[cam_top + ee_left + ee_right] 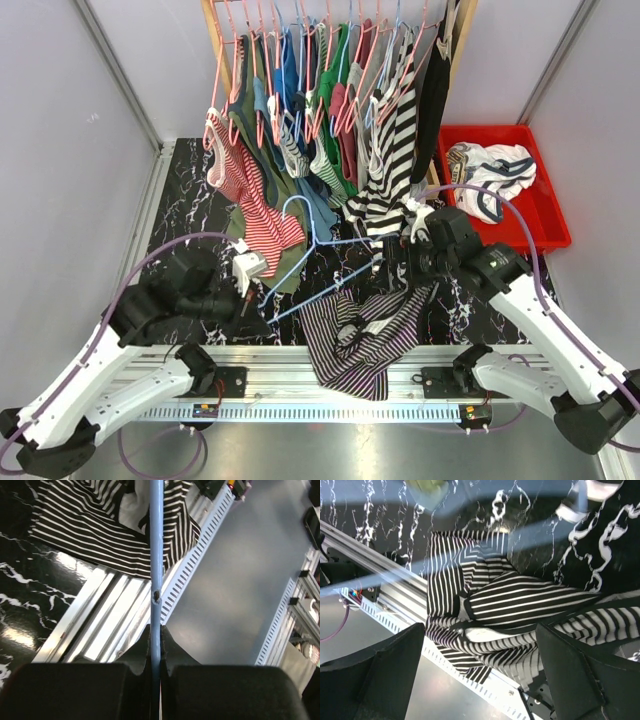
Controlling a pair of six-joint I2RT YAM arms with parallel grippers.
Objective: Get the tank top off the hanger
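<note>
The blue hanger (312, 243) is pinched by its wire in the left gripper (155, 645), near-left of the bench. The striped tank top (360, 338) is seen crumpled mid-bench, draped over the near edge. The right gripper (480, 630) is held spread above it.

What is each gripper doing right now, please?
Left gripper: closed on the blue hanger.
Right gripper: open, holding nothing, above the striped tank top.
</note>
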